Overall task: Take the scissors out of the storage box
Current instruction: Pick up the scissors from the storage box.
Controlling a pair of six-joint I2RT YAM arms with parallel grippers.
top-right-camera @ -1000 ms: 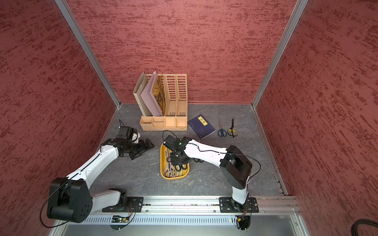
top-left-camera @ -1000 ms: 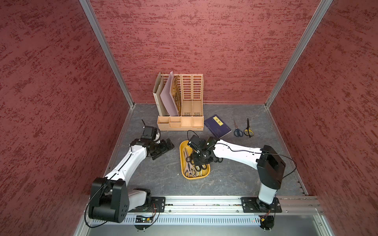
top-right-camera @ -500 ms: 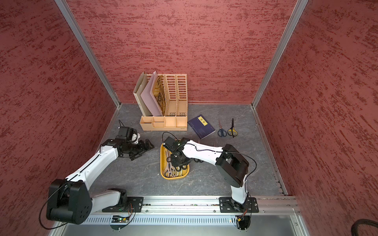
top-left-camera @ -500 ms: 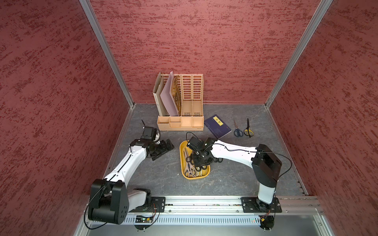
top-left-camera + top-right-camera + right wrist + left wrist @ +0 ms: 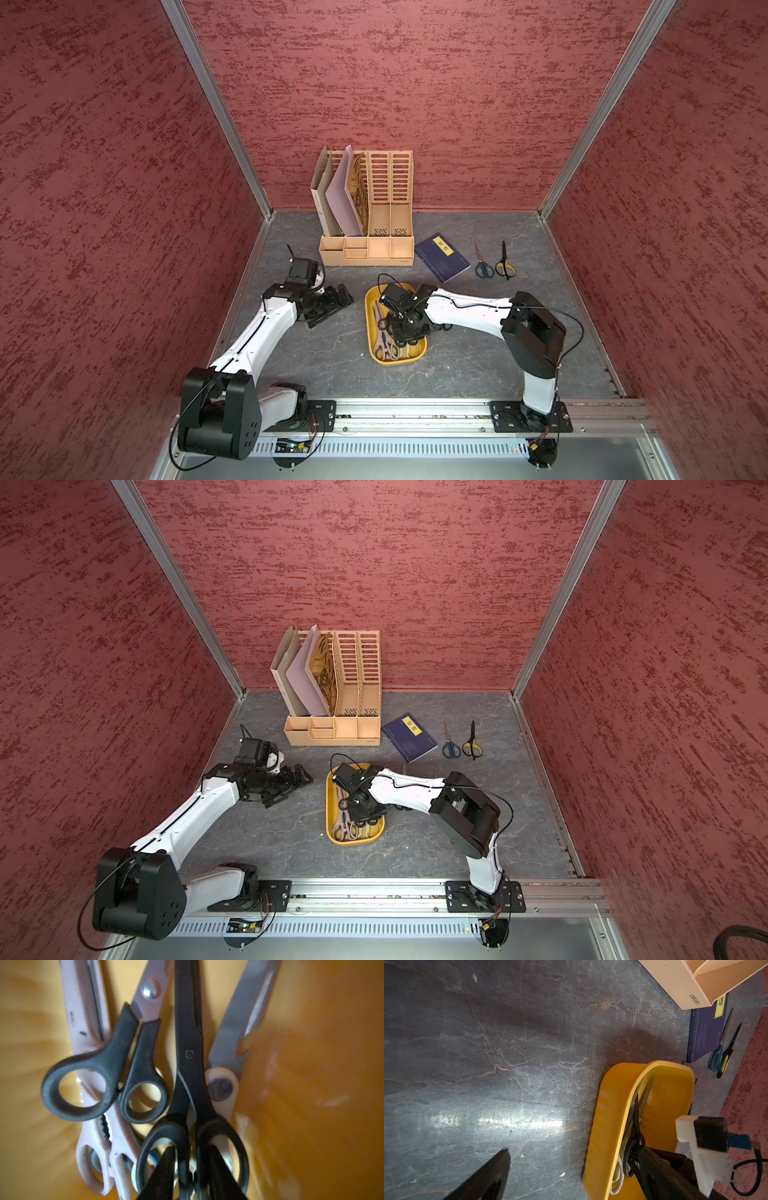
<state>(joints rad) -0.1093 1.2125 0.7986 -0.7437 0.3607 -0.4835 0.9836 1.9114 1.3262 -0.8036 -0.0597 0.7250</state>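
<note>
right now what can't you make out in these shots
How many scissors lie in the storage box: the right arm covers some in both top views; the right wrist view crops the pile.
Whether the right tool grips the black scissors: blurred, dark on dark, in the right wrist view.
</note>
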